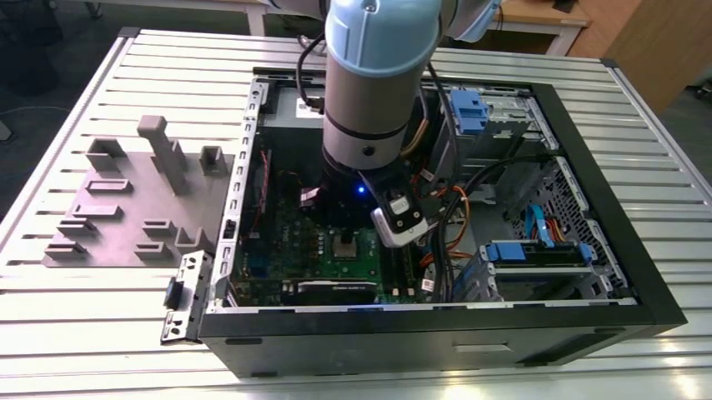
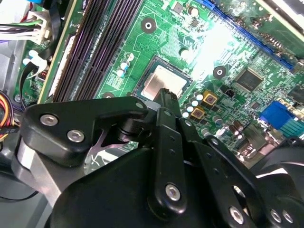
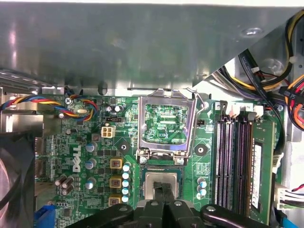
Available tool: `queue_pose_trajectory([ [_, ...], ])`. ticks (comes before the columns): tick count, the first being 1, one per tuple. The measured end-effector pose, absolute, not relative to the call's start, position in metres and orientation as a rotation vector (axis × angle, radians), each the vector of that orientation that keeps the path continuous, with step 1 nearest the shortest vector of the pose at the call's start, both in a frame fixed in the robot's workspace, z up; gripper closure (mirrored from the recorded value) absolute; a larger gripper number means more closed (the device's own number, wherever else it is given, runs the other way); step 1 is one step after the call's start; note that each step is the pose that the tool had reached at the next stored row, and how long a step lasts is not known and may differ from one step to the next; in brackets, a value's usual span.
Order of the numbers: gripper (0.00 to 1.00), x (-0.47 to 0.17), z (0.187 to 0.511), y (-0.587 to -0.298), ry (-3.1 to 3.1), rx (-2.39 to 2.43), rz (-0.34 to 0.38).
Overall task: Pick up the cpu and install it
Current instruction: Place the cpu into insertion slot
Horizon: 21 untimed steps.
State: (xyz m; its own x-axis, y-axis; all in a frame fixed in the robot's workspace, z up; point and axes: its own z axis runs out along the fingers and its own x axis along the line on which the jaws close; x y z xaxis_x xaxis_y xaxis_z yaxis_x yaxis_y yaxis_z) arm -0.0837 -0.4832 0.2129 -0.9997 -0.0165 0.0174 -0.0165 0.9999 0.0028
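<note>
Gripper (image 3: 164, 187), first wrist view: fingers pressed together, holding nothing, tips over cpu (image 3: 151, 182), which lies flat just beside the raised socket frame (image 3: 166, 124). Second wrist view: gripper (image 2: 166, 93) narrow, at cpu (image 2: 161, 80) edge. Exterior view: arm (image 1: 373, 83) reaches into computer case (image 1: 445, 343) on surface (image 1: 67, 333).

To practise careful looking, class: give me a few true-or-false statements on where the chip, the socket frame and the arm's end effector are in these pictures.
1. The chip lies seated flat on the green board. True.
2. The metal socket frame is shut over the chip. False: it stands flipped open.
3. The end effector hangs outside the computer case. False: it is inside, right over the chip.
4. Memory slots run alongside the chip. True.
</note>
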Motion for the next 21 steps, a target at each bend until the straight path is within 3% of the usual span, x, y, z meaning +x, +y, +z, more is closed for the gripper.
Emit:
queue_pose_trajectory([
  [21, 0.89, -0.084, 0.225, -0.483, -3.124, 0.024, -0.006],
])
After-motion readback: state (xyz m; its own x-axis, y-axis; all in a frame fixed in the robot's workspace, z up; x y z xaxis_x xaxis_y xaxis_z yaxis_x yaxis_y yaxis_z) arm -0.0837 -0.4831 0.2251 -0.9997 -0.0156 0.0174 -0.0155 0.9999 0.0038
